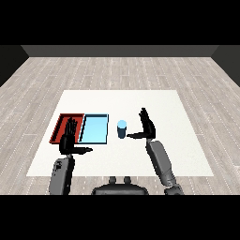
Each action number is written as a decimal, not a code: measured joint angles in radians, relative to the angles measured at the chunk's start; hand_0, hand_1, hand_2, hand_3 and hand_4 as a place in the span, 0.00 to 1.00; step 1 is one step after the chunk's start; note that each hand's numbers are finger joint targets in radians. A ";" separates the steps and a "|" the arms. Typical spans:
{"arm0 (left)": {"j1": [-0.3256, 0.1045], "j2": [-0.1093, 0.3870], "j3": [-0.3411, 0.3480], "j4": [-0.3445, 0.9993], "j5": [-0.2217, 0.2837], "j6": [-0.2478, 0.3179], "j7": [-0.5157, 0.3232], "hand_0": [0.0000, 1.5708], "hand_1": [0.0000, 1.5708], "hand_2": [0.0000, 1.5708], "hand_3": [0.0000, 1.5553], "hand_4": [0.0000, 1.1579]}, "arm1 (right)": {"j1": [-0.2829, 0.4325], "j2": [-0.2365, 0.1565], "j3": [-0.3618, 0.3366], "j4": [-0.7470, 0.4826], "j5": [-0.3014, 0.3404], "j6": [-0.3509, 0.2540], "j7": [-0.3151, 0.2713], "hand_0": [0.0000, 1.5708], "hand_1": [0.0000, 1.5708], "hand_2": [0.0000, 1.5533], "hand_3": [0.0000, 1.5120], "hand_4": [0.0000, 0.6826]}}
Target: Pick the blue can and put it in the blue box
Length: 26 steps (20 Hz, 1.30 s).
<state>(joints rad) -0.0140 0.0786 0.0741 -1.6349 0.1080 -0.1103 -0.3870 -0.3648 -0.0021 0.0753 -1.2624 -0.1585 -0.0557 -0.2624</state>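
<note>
- The can (122, 129) stood upright on the desk (164, 103), likely light, rigid, smooth; best gripped mid-wall.
- The right robot hand (146, 127) was spread beside it; the left robot hand (68, 139) was also spread.

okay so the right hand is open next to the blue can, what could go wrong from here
1. The right hand is open beside the blue can, its thumb reaching toward it; closing off-centre could tip the upright can.
2. The can stands close to the blue tray, so a sideways nudge might knock it against the rim.
3. The left hand hovers over the red tray, near the blue tray; it may crowd the drop.
</note>
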 measured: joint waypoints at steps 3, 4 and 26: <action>-0.011 -0.007 -0.004 0.001 -0.003 0.006 0.006 0.00 0.00 0.00 0.00 0.00 | -0.018 -0.001 0.010 0.003 -0.027 -0.014 0.019 0.00 0.00 0.00 0.00 0.00; 0.001 -0.010 -0.005 -0.005 0.000 0.002 0.001 0.00 0.00 0.00 0.00 0.00 | -0.032 0.000 0.017 0.020 -0.039 -0.027 0.016 0.00 0.00 0.00 0.00 0.00; -0.005 -0.005 0.020 -0.034 0.029 -0.006 0.030 0.00 0.00 0.00 0.00 0.00 | -0.167 0.002 0.212 0.387 -0.388 -0.135 -0.231 0.00 0.00 0.00 0.00 0.00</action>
<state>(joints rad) -0.0186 0.0732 0.0938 -1.6689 0.1367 -0.1166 -0.3568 -0.5315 0.0000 0.2876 -0.8753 -0.5464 -0.1909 -0.4934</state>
